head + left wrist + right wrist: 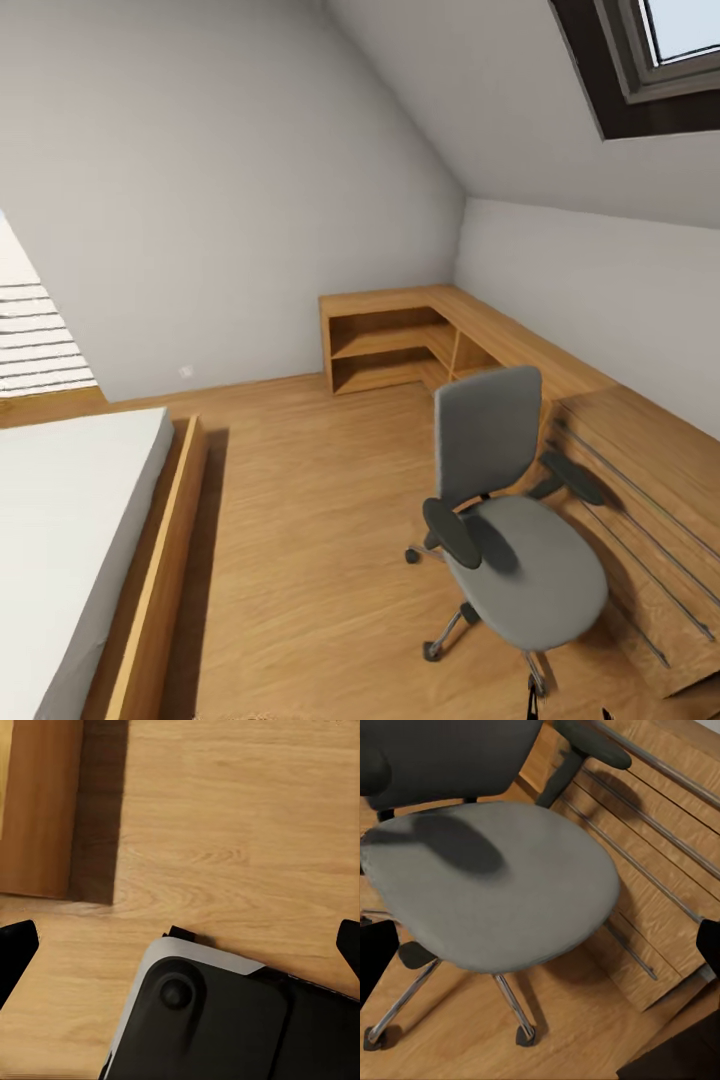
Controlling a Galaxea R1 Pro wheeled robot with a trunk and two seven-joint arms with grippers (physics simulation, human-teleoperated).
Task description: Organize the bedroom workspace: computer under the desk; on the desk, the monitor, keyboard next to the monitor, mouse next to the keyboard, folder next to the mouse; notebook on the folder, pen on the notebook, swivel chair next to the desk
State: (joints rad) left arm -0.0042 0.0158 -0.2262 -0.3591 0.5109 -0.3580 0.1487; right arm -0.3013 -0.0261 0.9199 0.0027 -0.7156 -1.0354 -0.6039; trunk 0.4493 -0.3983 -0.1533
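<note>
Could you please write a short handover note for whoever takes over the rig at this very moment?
Grippers: the left gripper and the right gripper both look open and empty, fingertips wide apart at the edges of their wrist views.
Things: the swivel chair stands on the wooden floor beside the wooden drawer unit, its seat bare, no folder on it. The corner shelf unit is by the far wall, the bed on the left. Computer, monitor, keyboard, mouse, folder, notebook and pen are not in sight.
Done: nothing can be confirmed from here.
Left: find the desk and items, then arrange everything.
</note>
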